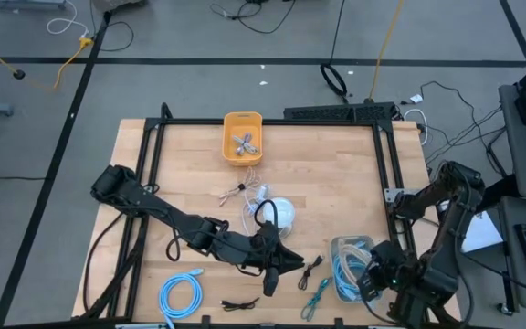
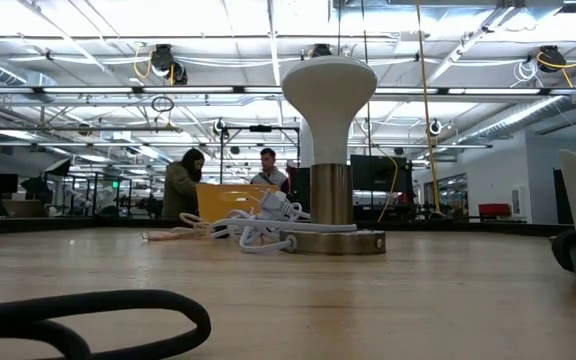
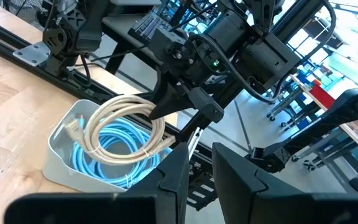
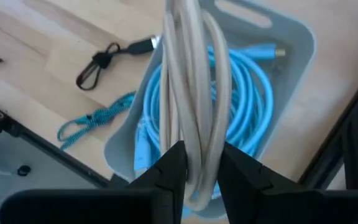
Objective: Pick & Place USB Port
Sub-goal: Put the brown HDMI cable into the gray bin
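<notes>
the wooden table [image 1: 336, 183] fills the high view, with the left arm stretched low across its 6 o'clock half and the right arm folded off the 4 o'clock corner. the clear bin [image 1: 347, 267] sits at about 5 o'clock and already holds a coil of blue cable [image 4: 253, 118]. the right gripper [image 4: 197, 165] hangs directly over that bin with its fingers pinched shut on a coiled beige cable [image 4: 188, 87], whose loops dangle into the bin mouth in the right wrist view; the left wrist view shows the same coil [image 3: 126, 127] draped above the blue one, not yet let go. the left gripper [image 1: 272, 265] rests near 6 o'clock, empty, its fingers close together with only a narrow gap showing. a yellow bin [image 1: 243, 139] with small connectors stands at 12 o'clock, a white round lamp [image 1: 277, 213] near the centre with a tangle of white cord beside it. loose pieces remain on the boards: a blue coil [image 1: 181, 294] at 7 o'clock, a teal braided cable [image 1: 316, 297] and a short black cable [image 1: 311, 268] just beside the clear bin. by my reading the carry is done and the release is what remains; the loose cables look untouched.
</notes>
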You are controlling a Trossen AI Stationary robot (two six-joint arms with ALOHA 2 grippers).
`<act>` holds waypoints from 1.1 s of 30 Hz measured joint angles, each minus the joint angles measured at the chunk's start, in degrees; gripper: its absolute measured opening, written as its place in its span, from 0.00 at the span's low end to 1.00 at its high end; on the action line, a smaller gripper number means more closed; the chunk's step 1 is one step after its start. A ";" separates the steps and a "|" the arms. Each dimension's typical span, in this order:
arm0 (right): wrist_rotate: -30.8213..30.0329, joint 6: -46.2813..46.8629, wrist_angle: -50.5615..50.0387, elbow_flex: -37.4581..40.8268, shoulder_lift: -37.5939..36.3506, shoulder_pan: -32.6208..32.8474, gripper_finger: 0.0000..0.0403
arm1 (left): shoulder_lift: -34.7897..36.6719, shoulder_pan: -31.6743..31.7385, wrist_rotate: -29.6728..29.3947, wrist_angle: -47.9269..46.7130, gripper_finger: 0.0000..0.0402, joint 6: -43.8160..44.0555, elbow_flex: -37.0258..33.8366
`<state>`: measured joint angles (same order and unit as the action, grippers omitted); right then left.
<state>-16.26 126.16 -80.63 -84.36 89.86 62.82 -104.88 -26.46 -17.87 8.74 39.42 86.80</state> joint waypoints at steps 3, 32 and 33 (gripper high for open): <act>0.35 0.79 0.10 0.00 0.00 0.12 0.12 | 0.00 0.02 0.00 0.02 0.18 -0.09 0.00; -7.58 0.90 0.48 0.07 -0.63 -1.13 0.08 | 0.00 -2.84 -2.83 0.34 0.18 0.30 0.00; -7.26 1.05 -0.46 0.07 -0.63 -0.81 0.08 | 0.00 -2.91 -2.99 0.34 0.18 0.32 0.00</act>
<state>-23.52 127.21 -81.09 -84.29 89.23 62.01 -104.88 -29.36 -20.86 9.08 39.75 86.80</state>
